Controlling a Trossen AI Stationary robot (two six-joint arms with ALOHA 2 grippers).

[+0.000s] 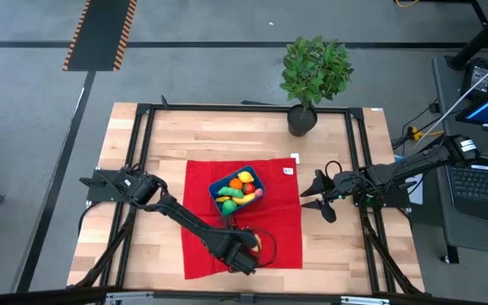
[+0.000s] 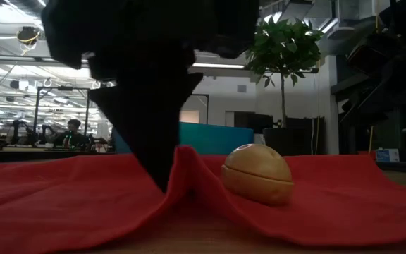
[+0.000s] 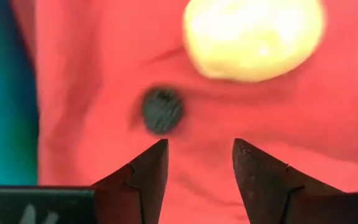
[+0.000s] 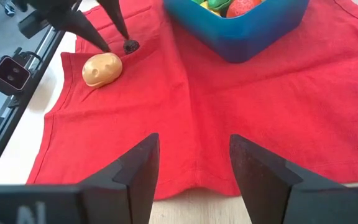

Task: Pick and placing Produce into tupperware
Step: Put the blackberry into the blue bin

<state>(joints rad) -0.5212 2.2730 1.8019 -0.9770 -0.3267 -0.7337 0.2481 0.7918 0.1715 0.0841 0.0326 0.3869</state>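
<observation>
Berry (image 3: 163,110) was the thing to watch: a small dark knobbly piece lying loose on the red cloth (image 1: 282,237), just ahead of the left pincer (image 3: 199,163) and a touch off to one side of the gap between its tips. That pincer looked released, jaws apart with nothing between them, its tips down at the cloth and bunching it up in the low view. Right beside the berry sat a tan potato (image 4: 102,68), long axis running roughly across the line of the left fingers (image 3: 149,168), so I'd guess a straight reach could bump it.

Tub (image 1: 236,190) sat mid-cloth, already holding a heap of red, orange, yellow and green produce (image 1: 240,191). Berry and potato were both between it and the cloth's near edge.

Right pincer (image 4: 192,163) hovered open and empty over by the cloth's right edge, far from both pieces. Left arm was clearly nearer, so the berry pick looked like its job.
</observation>
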